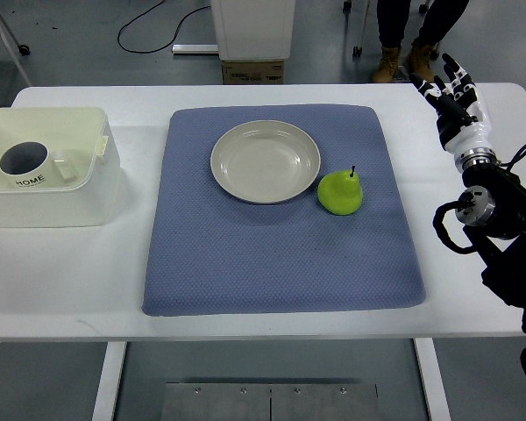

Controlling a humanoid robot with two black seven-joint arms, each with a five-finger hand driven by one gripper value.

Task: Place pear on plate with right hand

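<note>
Here the white desk (61,281) fills most of the view, and a blue-grey quilted mat (280,254) covers its middle. At nine o'clock from the mat stands a translucent plastic bin (70,189) holding a white mug (26,167) with dark lettering. The beige plate (266,161) sits empty on the far half of the mat, toward twelve o'clock. The right hand (456,101) hovers near the desk's edge at about two o'clock from the mat, its fingers (445,81) loosely spread and gripping nothing; its dark arm enters from the right. The left arm does not show. A person's boots (403,61) stand on the floor beyond the desk, by a cardboard box (254,72).

The green pear (340,192) rests upright on the mat just beside the plate, at four o'clock from its rim, stem up, well apart from the hand.

The pear looks light, firm and smooth-skinned, so probably a little slippery, and its rounded base may roll if nudged. The fat lower belly seems the best place to take hold, fingers wrapping from opposite sides, with moderate pressure to avoid bruising.
</note>
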